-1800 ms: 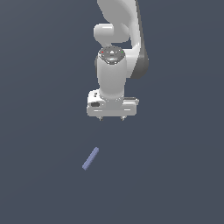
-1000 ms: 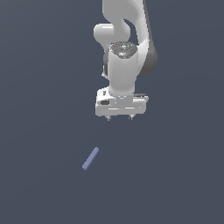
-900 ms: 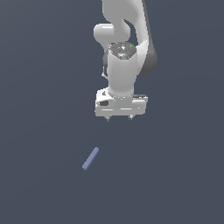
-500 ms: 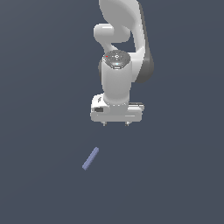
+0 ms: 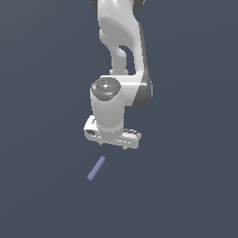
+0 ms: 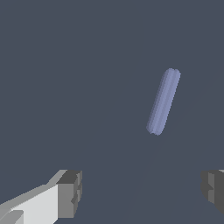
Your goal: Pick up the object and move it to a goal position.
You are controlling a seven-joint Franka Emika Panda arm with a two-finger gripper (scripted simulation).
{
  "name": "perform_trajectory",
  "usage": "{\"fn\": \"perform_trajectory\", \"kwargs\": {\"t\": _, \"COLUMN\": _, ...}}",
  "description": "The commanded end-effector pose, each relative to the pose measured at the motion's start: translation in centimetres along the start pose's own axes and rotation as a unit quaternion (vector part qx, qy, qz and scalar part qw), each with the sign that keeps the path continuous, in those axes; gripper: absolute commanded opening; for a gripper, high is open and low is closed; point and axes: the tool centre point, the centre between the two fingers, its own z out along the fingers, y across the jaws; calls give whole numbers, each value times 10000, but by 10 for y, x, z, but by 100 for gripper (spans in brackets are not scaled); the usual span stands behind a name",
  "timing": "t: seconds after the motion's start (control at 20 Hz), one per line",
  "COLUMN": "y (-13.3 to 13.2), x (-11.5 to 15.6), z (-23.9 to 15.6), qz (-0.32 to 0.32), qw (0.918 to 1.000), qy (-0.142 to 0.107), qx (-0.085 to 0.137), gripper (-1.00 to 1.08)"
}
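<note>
The gripper (image 5: 113,147) is seen in the exterior view hanging at the end of the white arm (image 5: 116,88), pointed downward over the dark grey-blue floor (image 5: 42,116), with two short fingertips showing beneath its wide white body. In the wrist view the gripper (image 6: 142,192) is shown spread wide: one grey finger pad (image 6: 70,193) stands at one side and the other at the far edge of the picture, with bare floor (image 6: 65,65) between them, and nothing is held. The object (image 5: 96,168), a small periwinkle-blue bar, is found lying flat on the floor in the exterior view, below the gripper and a little toward the exterior view's left, apart from the fingertips and not touched by them. It is laid on a diagonal, with its upper end nearer the gripper and its lower end further toward the exterior view's left. In the wrist view the object (image 6: 163,101) is seen ahead of the open fingers, clear of both pads, with its long axis tilted slightly from the line that runs straight away from the fingers.
</note>
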Motion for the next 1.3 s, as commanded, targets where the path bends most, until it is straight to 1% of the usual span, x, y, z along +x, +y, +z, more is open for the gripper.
{"fn": "perform_trajectory", "kwargs": {"t": 0.0, "y": 11, "x": 13, "z": 12, "qz": 269, "qw": 9996, "qy": -20, "qx": -14, "gripper": 100}}
{"fn": "perform_trajectory", "kwargs": {"t": 0.3, "y": 36, "x": 40, "z": 42, "qz": 865, "qw": 9962, "qy": -59, "qx": -62, "gripper": 100}}
{"fn": "perform_trajectory", "kwargs": {"t": 0.55, "y": 53, "x": 54, "z": 62, "qz": 1224, "qw": 9924, "qy": -79, "qx": -101, "gripper": 100}}
{"fn": "perform_trajectory", "kwargs": {"t": 0.9, "y": 66, "x": 64, "z": 78, "qz": 1507, "qw": 9884, "qy": -93, "qx": -138, "gripper": 100}}
{"fn": "perform_trajectory", "kwargs": {"t": 1.25, "y": 69, "x": 65, "z": 82, "qz": 1553, "qw": 9877, "qy": -99, "qx": -146, "gripper": 100}}
